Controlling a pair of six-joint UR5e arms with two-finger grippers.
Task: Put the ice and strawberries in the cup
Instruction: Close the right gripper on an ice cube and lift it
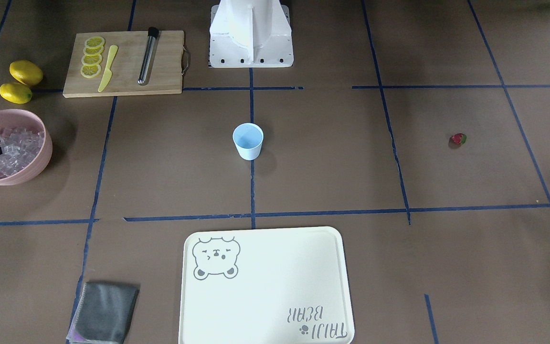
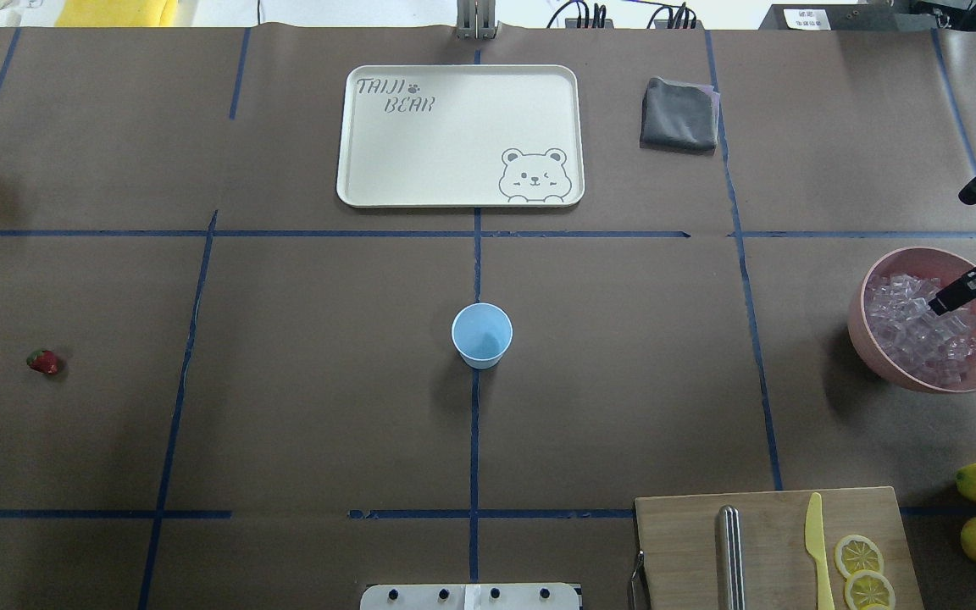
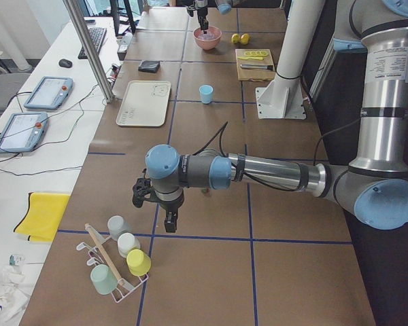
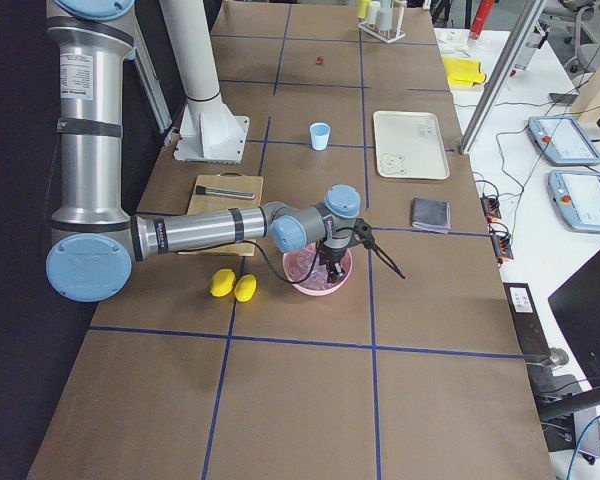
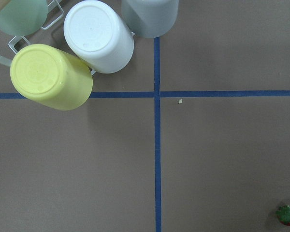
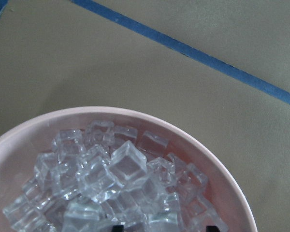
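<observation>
- Ice (image 2: 916, 330): clear, glassy cubes heaped in the pink bowl (image 2: 878, 360), out at 3 o'clock from the cup (image 2: 481, 335) in the overhead view.
- The cup is pale blue, plain and upright at table centre, with its blue floor on show.
- Strawberry (image 2: 44, 362): tiny and red with a green cap, alone on the brown paper at 9 o'clock from the cup, well apart from it.
- Right gripper (image 4: 332, 272) hangs over the bowl with its fingers partly open, tips down at the cubes. Its wrist view shows only two dark tips peeking in at the 6 o'clock edge.
- Left gripper (image 3: 154, 209) shows only in the side view, near the upturned cups (image 3: 128, 243). Spread or closed, cannot tell.
- The left wrist camera catches the strawberry tucked into the 5 o'clock corner.
- The overhead frame crops the cutting board (image 2: 759, 542) at 5 o'clock.
- Tray (image 2: 454, 135) at 12 o'clock from the cup reads "TAIJI BEAR", with a bear face in one corner.
</observation>
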